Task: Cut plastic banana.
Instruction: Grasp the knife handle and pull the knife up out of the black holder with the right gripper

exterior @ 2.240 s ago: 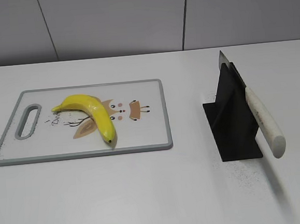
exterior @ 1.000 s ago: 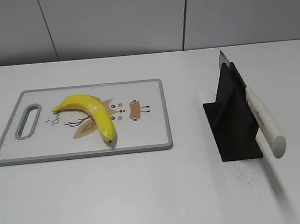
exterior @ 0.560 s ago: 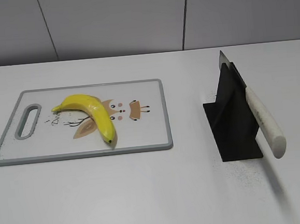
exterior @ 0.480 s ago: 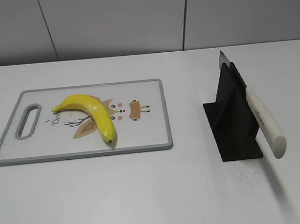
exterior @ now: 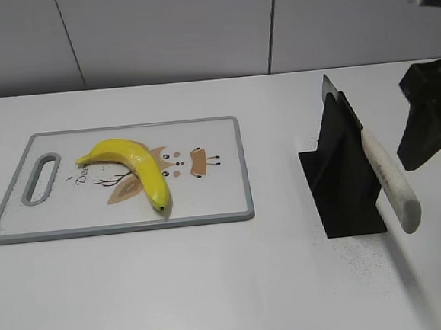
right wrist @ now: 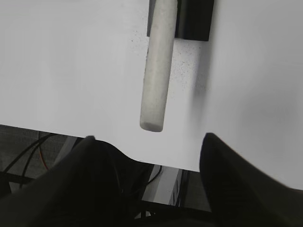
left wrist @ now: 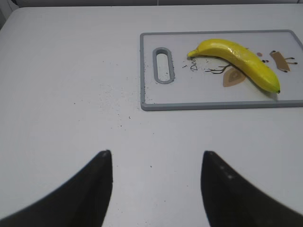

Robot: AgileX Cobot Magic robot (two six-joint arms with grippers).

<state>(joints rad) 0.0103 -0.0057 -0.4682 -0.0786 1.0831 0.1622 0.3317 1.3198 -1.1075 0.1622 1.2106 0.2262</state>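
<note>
Two grippers, right (right wrist: 149, 165) and left (left wrist: 156, 189), fingers spread, empty; I'd straddle the knife handle (right wrist: 156, 66) squarely, then clamp

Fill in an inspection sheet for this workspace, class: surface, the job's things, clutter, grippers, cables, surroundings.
Surface: white table, with fine dark specks near the stand.
Job's things: plastic banana lies whole on the cutting board; knife sits in the black stand, handle sticking out toward the table edge.
Clutter: nothing seen.
Grippers: left gripper open over bare table, short of the board; right gripper open, just short of the knife handle's end.
Cables: some under the table edge, in the right wrist view.
Surroundings: grey panelled wall.
</note>
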